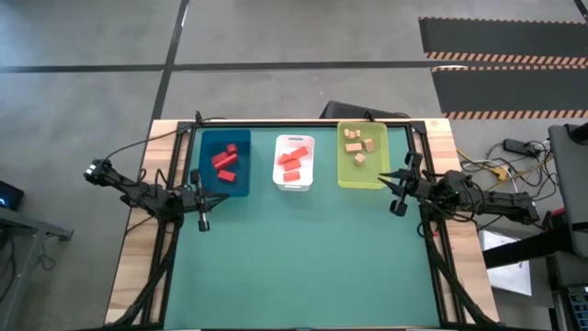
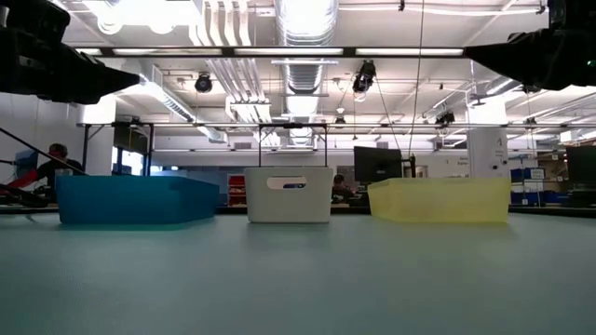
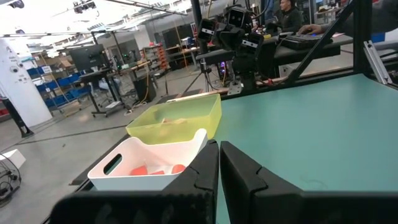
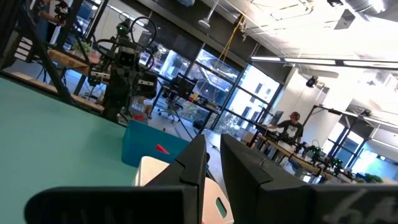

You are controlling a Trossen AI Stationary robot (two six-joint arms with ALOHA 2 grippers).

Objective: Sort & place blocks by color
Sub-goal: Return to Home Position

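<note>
Where blocks [image 1: 226,163] lie: 3 trays [image 1: 294,185]

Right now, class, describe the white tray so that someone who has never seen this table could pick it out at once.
Look along the far edge of the green table, where three trays stand in a row. The white tray is the middle one, between the blue tray and the yellow-green tray. It alone is white; it holds red blocks, and the low view shows a handle slot in its end.

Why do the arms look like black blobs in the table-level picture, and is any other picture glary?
Low view: bright ceiling lights backlight the arms, leaving silhouettes. Right wrist view: windows wash out. High view: even light, blocks clear.
</note>
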